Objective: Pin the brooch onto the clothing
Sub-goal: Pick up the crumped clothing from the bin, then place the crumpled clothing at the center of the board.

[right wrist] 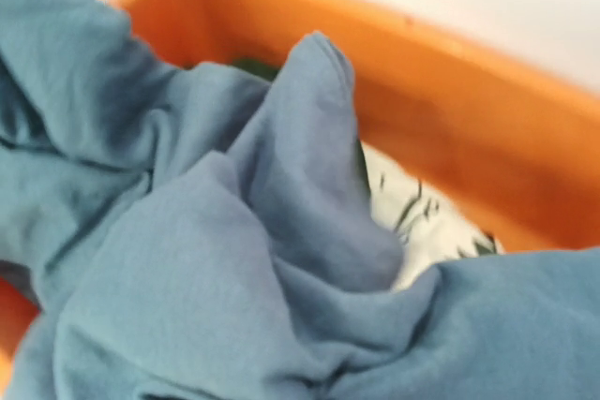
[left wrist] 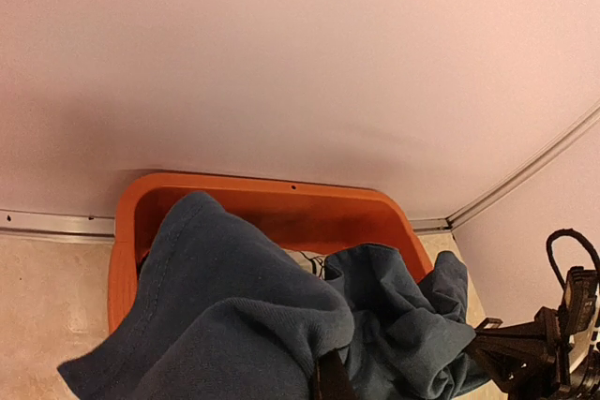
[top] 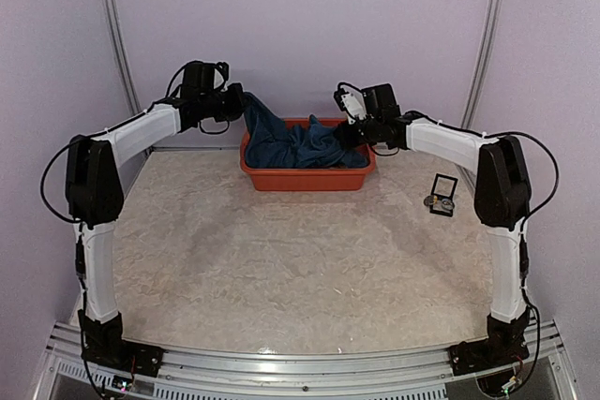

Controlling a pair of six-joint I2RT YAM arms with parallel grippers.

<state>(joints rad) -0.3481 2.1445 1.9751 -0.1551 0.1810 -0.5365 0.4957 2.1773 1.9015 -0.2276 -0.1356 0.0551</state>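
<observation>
Counter (top: 281,269): pale marbled slab. Both arm bases sit at its 6 o'clock edge.

T-shirt (top: 291,142): dark navy, soft plain fabric. It is bunched in and over the tub at 12 o'clock on the counter. Its 9 o'clock end is raised above the tub rim to the left end effector, and its 3 o'clock end is drawn toward the right end effector. In the left wrist view a fold drapes over the tub's near left corner.

Tub (top: 309,178): orange, rectangular, standing on the counter at 12 o'clock close to the back wall. It holds most of the shirt.

Left end effector (top: 242,105): clenched on the shirt's raised edge, above the tub's 9 o'clock corner.

Right end effector (top: 343,134): clenched, tips in the shirt fabric at the tub's 3 o'clock side. Its own fingers are hidden in the right wrist view.

White garment (right wrist: 422,222): white with dark marks, lying in the tub under the shirt and seen only through a gap in the folds.

Black case (top: 443,196): small, on the counter at 2 o'clock, well apart from the tub. There are small round pieces at it, too small to identify.
</observation>
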